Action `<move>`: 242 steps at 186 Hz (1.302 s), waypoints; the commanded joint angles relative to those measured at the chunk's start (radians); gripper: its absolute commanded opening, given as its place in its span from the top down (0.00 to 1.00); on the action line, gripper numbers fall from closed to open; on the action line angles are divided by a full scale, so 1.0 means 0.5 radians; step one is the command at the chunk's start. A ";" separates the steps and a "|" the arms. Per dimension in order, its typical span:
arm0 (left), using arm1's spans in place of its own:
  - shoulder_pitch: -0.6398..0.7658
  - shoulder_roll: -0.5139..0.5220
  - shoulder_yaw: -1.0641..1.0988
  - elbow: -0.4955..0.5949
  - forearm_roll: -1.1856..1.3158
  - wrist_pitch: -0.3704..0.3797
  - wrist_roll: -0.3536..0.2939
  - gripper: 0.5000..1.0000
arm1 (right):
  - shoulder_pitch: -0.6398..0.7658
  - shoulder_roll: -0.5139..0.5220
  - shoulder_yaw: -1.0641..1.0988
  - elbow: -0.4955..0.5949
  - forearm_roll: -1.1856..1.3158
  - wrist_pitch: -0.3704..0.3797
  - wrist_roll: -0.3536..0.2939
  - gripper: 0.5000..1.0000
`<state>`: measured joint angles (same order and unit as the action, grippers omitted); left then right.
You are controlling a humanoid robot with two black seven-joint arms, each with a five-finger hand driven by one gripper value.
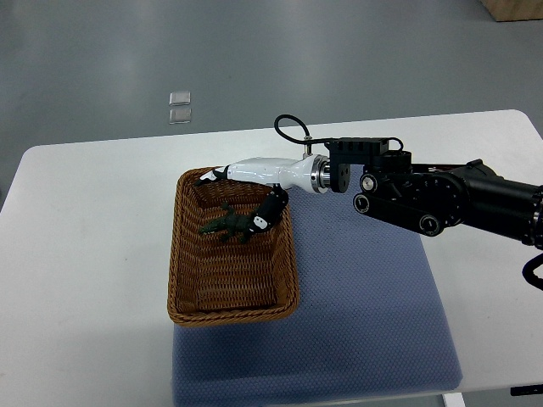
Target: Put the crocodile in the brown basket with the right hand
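Top view — right hand over far rim of basket, crocodile inside.

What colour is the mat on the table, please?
The mat is blue-grey, clearest in the top view.

Dark-green crocodile, seemingly flat, in brown basket

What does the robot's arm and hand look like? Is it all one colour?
No. The right arm is chunky and black, with round silver joints. A shiny silver ring joins it to the right hand, which is smooth and white with black bits at its far end. A thin black cable loops above the wrist.
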<state>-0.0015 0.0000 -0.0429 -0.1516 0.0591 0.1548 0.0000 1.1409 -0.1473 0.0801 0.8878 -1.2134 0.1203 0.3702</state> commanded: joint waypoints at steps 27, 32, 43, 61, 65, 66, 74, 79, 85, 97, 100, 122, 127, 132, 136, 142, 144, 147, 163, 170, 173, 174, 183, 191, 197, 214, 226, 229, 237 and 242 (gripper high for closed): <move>0.000 0.000 0.000 -0.001 0.001 0.000 0.000 0.00 | -0.021 -0.159 0.340 0.001 0.564 0.259 -0.087 0.15; 0.000 0.000 0.000 -0.001 -0.002 0.000 0.000 0.00 | -0.036 -0.175 0.380 0.001 0.629 0.272 -0.105 0.15; 0.000 0.000 0.000 -0.001 0.002 0.000 0.000 0.00 | -0.107 -0.224 0.484 0.001 0.807 0.290 -0.151 0.15; 0.000 0.000 0.000 -0.004 0.002 0.000 0.000 0.00 | -0.190 -0.291 0.613 0.001 0.979 0.293 -0.197 0.15; 0.000 0.000 0.003 -0.004 -0.002 0.000 0.000 0.00 | -0.214 -0.301 0.641 -0.002 1.016 0.293 -0.210 0.15; 0.000 0.000 0.003 -0.004 0.001 0.000 0.000 0.00 | -0.226 -0.307 0.656 -0.002 1.031 0.290 -0.219 0.15; 0.000 0.000 0.003 -0.004 0.002 0.000 0.000 0.00 | -0.281 -0.313 0.714 -0.009 1.095 0.287 -0.255 0.15; 0.000 0.000 0.003 -0.004 -0.002 0.000 0.000 0.00 | -0.312 -0.316 0.745 -0.012 1.129 0.287 -0.277 0.15; 0.000 0.000 0.003 -0.004 0.002 0.000 0.000 0.00 | -0.352 -0.325 0.791 -0.021 1.178 0.287 -0.314 0.15; 0.000 0.000 0.003 -0.004 -0.002 0.000 0.000 0.00 | -0.459 -0.350 0.889 -0.033 1.298 0.290 -0.394 0.15; 0.000 0.000 0.003 -0.004 -0.002 0.000 0.000 0.00 | -0.475 -0.350 0.904 -0.036 1.316 0.290 -0.403 0.15; 0.000 0.000 0.003 -0.004 -0.002 0.000 0.000 0.00 | -0.579 -0.347 0.996 -0.048 1.549 0.296 -0.510 0.15; 0.000 0.000 0.003 -0.004 -0.002 0.000 0.000 0.00 | -0.591 -0.347 1.003 -0.048 1.598 0.296 -0.529 0.15; 0.000 0.000 0.003 -0.007 -0.002 0.000 0.000 0.00 | -0.604 -0.350 1.006 -0.055 1.681 0.293 -0.553 0.15; 0.000 0.000 0.003 -0.004 -0.002 0.000 0.000 0.00 | -0.610 -0.350 1.009 -0.064 1.742 0.293 -0.571 0.15; 0.000 0.000 0.003 -0.004 -0.002 0.000 0.000 0.00 | -0.613 -0.350 1.009 -0.085 1.840 0.293 -0.599 0.15; 0.000 0.000 0.003 -0.004 -0.002 0.000 0.000 0.00 | -0.613 -0.350 1.009 -0.094 1.874 0.293 -0.611 0.15; -0.003 0.000 0.003 -0.004 -0.002 0.000 0.000 0.00 | -0.613 -0.350 1.009 -0.107 1.902 0.293 -0.621 0.15; -0.003 0.000 0.003 -0.004 -0.002 0.000 0.000 0.00 | -0.625 -0.344 1.009 -0.199 2.138 0.290 -0.700 0.15; 0.000 0.000 0.000 -0.004 -0.002 0.000 0.000 0.00 | -0.625 -0.344 1.009 -0.242 2.224 0.293 -0.713 0.15; 0.000 0.000 0.000 -0.004 -0.002 0.000 0.000 0.00 | -0.625 -0.344 1.009 -0.263 2.261 0.296 -0.713 0.15; 0.000 0.000 0.000 -0.004 -0.002 0.000 0.000 0.00 | -0.625 -0.344 1.009 -0.263 2.261 0.296 -0.713 0.15; 0.000 0.000 0.000 -0.004 -0.002 0.000 0.000 0.00 | -0.628 -0.350 1.009 -0.288 2.307 0.299 -0.713 0.15; 0.000 0.000 0.000 -0.004 -0.002 0.000 0.000 0.00 | -0.628 -0.353 1.012 -0.312 2.338 0.299 -0.713 0.14; -0.003 0.000 0.000 -0.004 -0.002 0.000 0.000 0.00 | -0.628 -0.356 1.012 -0.321 2.344 0.299 -0.713 0.14; 0.000 0.000 0.000 -0.004 -0.002 0.000 0.000 0.00 | -0.628 -0.356 1.015 -0.340 2.344 0.293 -0.682 0.14; 0.000 0.000 0.000 -0.004 -0.002 0.000 0.000 0.00 | -0.625 -0.347 1.018 -0.352 2.344 0.290 -0.648 0.14; 0.000 0.000 0.000 -0.004 -0.002 0.000 0.000 0.00 | -0.625 -0.344 1.018 -0.355 2.344 0.290 -0.639 0.14; 0.000 0.000 0.000 -0.004 -0.002 0.000 0.000 0.00 | -0.622 -0.337 1.018 -0.358 2.344 0.290 -0.605 0.14; 0.000 0.000 0.000 -0.004 -0.002 0.000 0.000 0.00 | -0.619 -0.337 1.018 -0.358 2.341 0.290 -0.596 0.14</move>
<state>-0.0017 0.0000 -0.0430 -0.1535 0.0582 0.1549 0.0000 0.8269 -0.3213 0.5889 0.7130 -0.0417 0.2660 0.0449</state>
